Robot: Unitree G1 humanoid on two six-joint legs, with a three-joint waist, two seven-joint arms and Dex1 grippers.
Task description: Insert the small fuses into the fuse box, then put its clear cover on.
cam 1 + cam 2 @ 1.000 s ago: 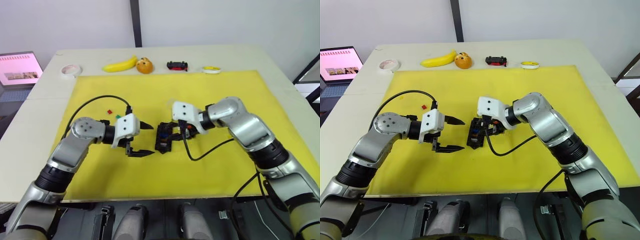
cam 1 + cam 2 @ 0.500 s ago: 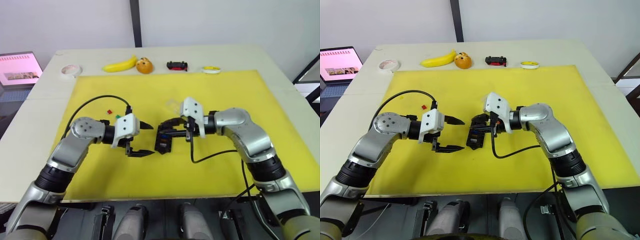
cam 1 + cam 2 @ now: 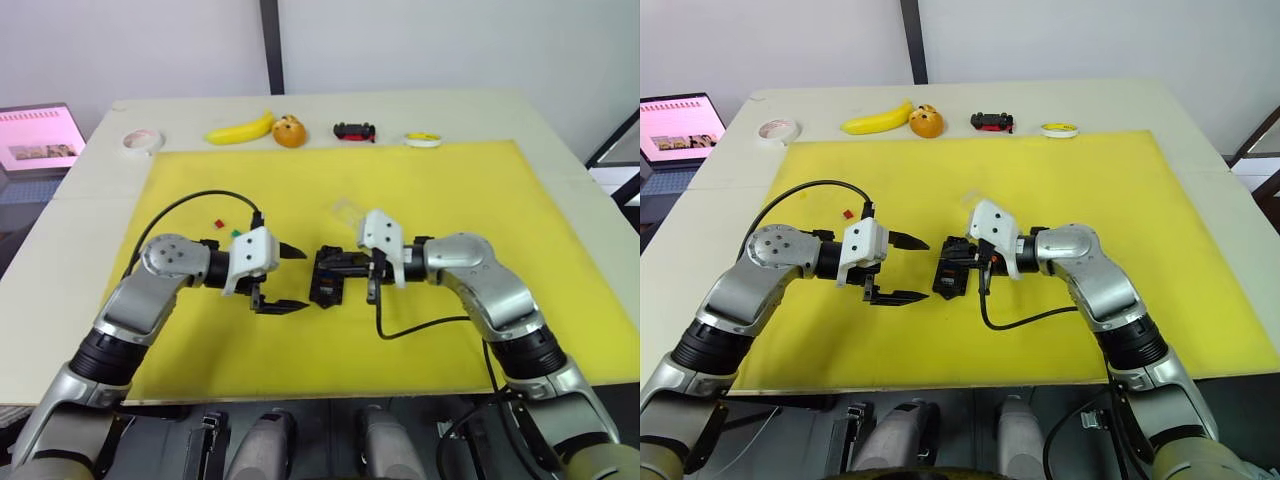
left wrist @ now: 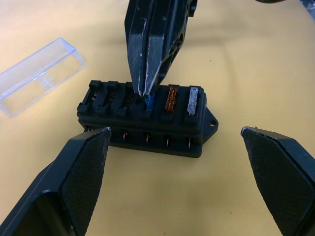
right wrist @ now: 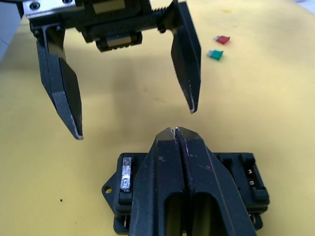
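From the left eye view, the fuse box [image 3: 328, 275] is lying on the yellow mat [image 3: 450, 190], around the middle and toward the near side of the bench [image 3: 560, 130]. The left tool [image 3: 290, 277] is hovering just to the left of the box with its fingers spread wide. The right tool [image 3: 345, 266] is reaching in from the right and sitting right over the box. The clear cover [image 3: 346, 212] is resting on the mat just beyond the box. A red fuse [image 3: 218, 222] and a green fuse [image 3: 236, 234] are lying to the left, beyond the left arm. Along the far edge of the bench a tape roll [image 3: 141, 142], a banana [image 3: 241, 129], an orange [image 3: 289, 132], a toy car [image 3: 354, 131] and a yellow disc [image 3: 423, 139] are sitting in a row.

In the left wrist view, the right tool is coming down onto the top of the box, its fingers pressed together and pressing on a blue fuse [image 4: 149, 102] in a slot. An orange-brown fuse [image 4: 171, 98] and a grey fuse [image 4: 193, 101] are already sitting in the next two slots. The clear cover is lying on the mat apart from the box.

In the right wrist view, the right tool's fingers are meeting at their tips above the box, and the left tool is hanging open beyond it, with the red and green fuses farther off.
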